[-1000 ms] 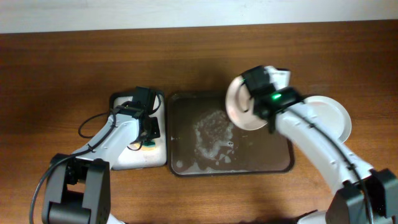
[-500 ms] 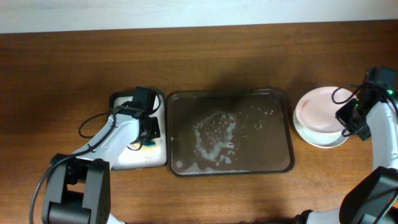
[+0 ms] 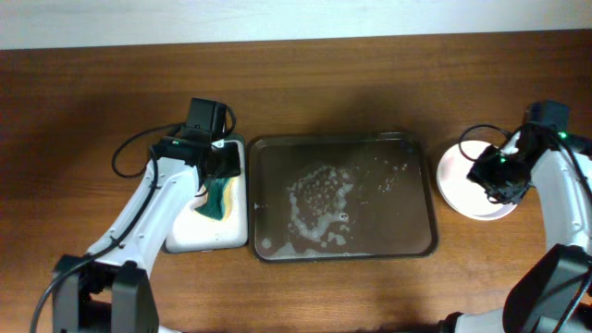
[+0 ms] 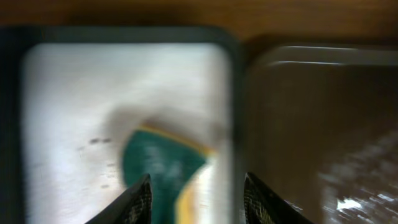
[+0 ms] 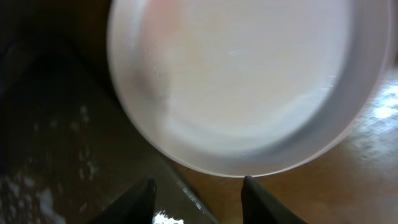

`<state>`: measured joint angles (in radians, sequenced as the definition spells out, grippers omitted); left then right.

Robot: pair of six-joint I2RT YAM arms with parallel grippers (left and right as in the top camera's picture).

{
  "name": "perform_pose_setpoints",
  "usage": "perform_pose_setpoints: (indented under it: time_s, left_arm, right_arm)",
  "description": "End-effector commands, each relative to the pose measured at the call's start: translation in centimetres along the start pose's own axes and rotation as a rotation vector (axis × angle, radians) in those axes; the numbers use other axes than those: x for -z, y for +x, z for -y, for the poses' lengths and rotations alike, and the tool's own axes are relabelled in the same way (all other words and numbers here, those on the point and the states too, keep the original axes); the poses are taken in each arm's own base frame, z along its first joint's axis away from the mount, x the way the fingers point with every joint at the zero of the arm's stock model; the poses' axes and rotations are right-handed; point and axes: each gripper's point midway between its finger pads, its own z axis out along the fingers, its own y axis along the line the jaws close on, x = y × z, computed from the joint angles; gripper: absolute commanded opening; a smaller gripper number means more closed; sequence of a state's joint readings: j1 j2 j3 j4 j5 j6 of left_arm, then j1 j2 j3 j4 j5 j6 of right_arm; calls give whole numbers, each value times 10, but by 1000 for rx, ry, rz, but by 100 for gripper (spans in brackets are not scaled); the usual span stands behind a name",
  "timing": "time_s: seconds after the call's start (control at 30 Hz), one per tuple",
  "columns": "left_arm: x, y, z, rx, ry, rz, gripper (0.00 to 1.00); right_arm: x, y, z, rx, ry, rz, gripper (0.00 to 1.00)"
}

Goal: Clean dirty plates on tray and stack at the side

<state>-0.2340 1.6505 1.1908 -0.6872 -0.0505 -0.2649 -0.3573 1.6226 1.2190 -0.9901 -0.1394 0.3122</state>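
Note:
The dark brown tray (image 3: 421,199) lies mid-table, flecked with white foam, with no plate on it. The plates (image 3: 458,180) sit stacked on the table to the right of the tray; the top one looks white with a faint red smear in the right wrist view (image 5: 242,81). My right gripper (image 3: 492,178) is open and empty, just above the stack's near edge (image 5: 196,199). My left gripper (image 3: 215,171) is open and empty above the green and yellow sponge (image 3: 215,196), which the left wrist view (image 4: 165,168) shows between the fingers below.
The sponge lies in a small black-rimmed tray with a white inside (image 3: 190,231), left of the brown tray. That small tray's white floor (image 4: 81,106) takes up the left half or so of the left wrist view. Cables trail from both arms over the table.
My right arm carried a plate from over the tray to the stack on the right, let it go and drew back slightly. My left gripper lifted off the sponge.

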Motion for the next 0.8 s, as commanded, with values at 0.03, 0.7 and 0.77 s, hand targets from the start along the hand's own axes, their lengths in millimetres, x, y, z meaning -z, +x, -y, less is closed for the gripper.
perform_pose_setpoints:
  time_s: [0.03,0.7,0.77]
  left_arm:
    - [1,23,55,-81,169,-65,34]
    - [-68,78,20,-17,-244,-219,0]
    - [-67,75,15,-1,-277,-200,0]
  right_arm:
    - [-8,14,-34,168,-30,-19,47]
    - [-10,28,-48,235,-24,-47,49]
    - [-10,28,-48,235,-23,-49,49]
